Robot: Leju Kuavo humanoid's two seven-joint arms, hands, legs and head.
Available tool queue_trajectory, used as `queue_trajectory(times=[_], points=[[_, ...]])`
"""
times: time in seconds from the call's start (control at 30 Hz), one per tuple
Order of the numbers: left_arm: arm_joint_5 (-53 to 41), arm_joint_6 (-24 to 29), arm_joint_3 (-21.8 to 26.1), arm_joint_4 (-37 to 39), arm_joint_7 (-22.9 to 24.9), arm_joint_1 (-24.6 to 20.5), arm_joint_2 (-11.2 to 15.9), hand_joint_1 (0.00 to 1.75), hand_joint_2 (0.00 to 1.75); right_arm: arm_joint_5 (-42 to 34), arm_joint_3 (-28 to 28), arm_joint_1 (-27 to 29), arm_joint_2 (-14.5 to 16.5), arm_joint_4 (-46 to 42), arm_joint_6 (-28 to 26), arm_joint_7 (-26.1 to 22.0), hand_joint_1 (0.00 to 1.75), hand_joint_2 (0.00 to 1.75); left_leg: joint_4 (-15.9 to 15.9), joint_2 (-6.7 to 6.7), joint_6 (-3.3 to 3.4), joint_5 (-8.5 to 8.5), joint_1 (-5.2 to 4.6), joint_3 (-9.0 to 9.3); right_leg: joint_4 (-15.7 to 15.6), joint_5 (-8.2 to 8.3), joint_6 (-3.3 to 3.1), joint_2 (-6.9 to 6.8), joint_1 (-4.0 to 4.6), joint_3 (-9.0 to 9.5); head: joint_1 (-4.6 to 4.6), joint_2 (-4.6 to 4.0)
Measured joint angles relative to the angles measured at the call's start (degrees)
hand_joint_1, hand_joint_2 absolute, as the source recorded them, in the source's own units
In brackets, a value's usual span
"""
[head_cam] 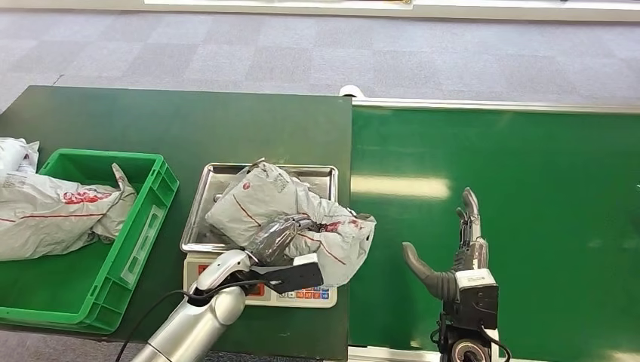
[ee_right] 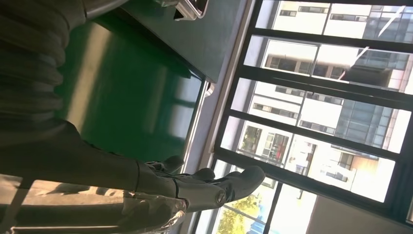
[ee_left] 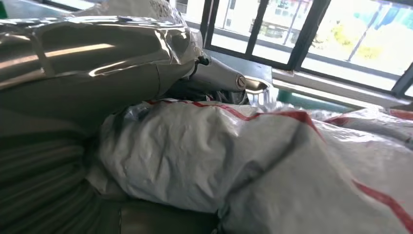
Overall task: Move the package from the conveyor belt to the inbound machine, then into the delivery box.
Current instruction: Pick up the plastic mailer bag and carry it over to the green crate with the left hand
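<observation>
Grey carpet tiles (head_cam: 226, 53) stretch behind a dark green table (head_cam: 189, 128), which butts against the brighter green conveyor belt (head_cam: 528, 188) on its right. At the far left of the table a green delivery box (head_cam: 147, 226) holds a crumpled grey mailer bag (head_cam: 60, 211) with red markings, part of it spilling over the box's left side, and another pale bag (head_cam: 15, 154) lies just beyond it. Just right of the box stands the inbound machine (head_cam: 302, 290), a scale with a steel tray (head_cam: 219, 177) on top and a row of coloured keys along its front. The package (head_cam: 287, 207), a wrinkled grey plastic mailer with red stripes, is held up over that tray, its right end hanging toward the belt. The left hand (head_cam: 278, 235), wrapped in a clear plastic cover, grips the near side of the package; in the left wrist view the package (ee_left: 234, 161) bulges right against the hand's cover (ee_left: 87, 58). Further right, the right hand (head_cam: 460, 249) is above the conveyor belt and holds nothing, its fingers (head_cam: 470, 207) stretched forward and close together with the thumb splayed off to the left; the right wrist view shows the same fingers (ee_right: 229, 183) extended with a window behind them.
</observation>
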Motion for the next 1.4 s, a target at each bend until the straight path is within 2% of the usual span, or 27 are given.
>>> queue_trajectory(times=[0.17, 0.33, 0.57, 0.67, 0.87, 1.13, 1.23, 1.33, 1.4], points=[[7.94, 3.94, 3.39, -4.91, -1.21, 2.58, 0.01, 1.75, 1.75, 0.14, -0.39, 1.37, 0.36, -0.10, -0.02, 0.38, 0.00, 1.75, 0.00, -0.01, -0.01, 0.01, 0.01, -0.01, 0.00, 0.00, 0.00, 0.00, 0.01, -0.03, -0.01, 0.00], [15.80, 7.27, 7.88, -11.88, -4.36, 5.26, 0.02, 1.75, 1.75, 0.19, -0.58, 2.99, 0.50, -0.34, -0.87, 0.34, 0.00, 1.75, -0.01, 0.00, -0.01, 0.00, 0.01, -0.11, 0.00, -0.01, 0.00, 0.00, 0.01, -0.13, -0.01, 0.00], [19.60, 11.91, 12.43, -20.33, -7.74, 7.74, 0.14, 1.75, 1.75, -0.80, -0.69, 4.11, 0.45, -0.34, -2.66, -0.40, 0.00, 1.75, -0.01, -0.01, -0.01, 0.00, 0.00, -0.14, 0.00, -0.01, 0.00, 0.00, 0.01, -0.15, -0.01, 0.00], [20.05, 13.81, 13.65, -23.17, -8.88, 8.45, 0.28, 1.75, 1.75, -1.04, -0.71, 4.47, 0.42, -0.34, -3.12, -0.45, 0.00, 1.75, -0.01, -0.02, -0.01, 0.00, 0.01, -0.14, 0.00, -0.01, 0.00, 0.00, 0.01, -0.15, -0.01, 0.00], [20.13, 22.03, 16.45, -31.08, -13.09, 11.03, 0.97, 1.75, 1.75, -1.59, -0.80, 5.47, 0.42, -0.34, -3.85, -0.96, 0.00, 1.75, -0.01, -0.01, -0.01, -0.01, 0.01, -0.17, 0.00, -0.02, -0.01, 0.00, 0.01, -0.19, -0.01, 0.00], [18.45, 24.45, 18.36, -36.18, -13.77, 11.98, 1.67, 1.75, 1.75, -1.64, -0.97, 5.57, 0.48, -0.34, -3.98, -1.09, 0.00, 1.75, -0.01, -0.02, 0.00, 0.00, 0.00, -0.17, 0.00, -0.02, -0.01, -0.01, 0.01, -0.17, -0.01, 0.00], [13.83, 29.29, 19.24, -37.07, -13.48, 12.05, 1.97, 1.75, 1.75, -1.57, -1.10, 5.62, 0.51, -0.36, -4.14, -1.09, 0.00, 1.75, -0.01, -0.01, -0.01, 0.01, 0.01, -0.16, 0.00, -0.01, -0.01, -0.01, 0.01, -0.17, -0.01, 0.00], [10.94, 32.99, 22.41, -38.21, -11.87, 11.47, 2.80, 1.75, 1.75, -1.95, -1.56, 5.96, 0.52, -0.63, -4.11, -1.09, 0.00, 1.75, -0.01, 0.00, -0.01, 0.00, 0.01, -0.17, 0.01, -0.02, -0.01, -0.01, 0.01, -0.18, 0.01, 0.00], [12.40, 33.45, 26.59, -38.49, -12.24, 10.97, 3.61, 1.73, 1.75, -2.80, -2.03, 6.26, 0.50, -0.82, -3.56, -1.20, 0.00, 1.75, -0.03, 0.05, -0.02, 0.00, 0.02, -0.16, 0.01, -0.02, -0.02, 0.03, 0.03, -0.19, -0.01, 0.00]])
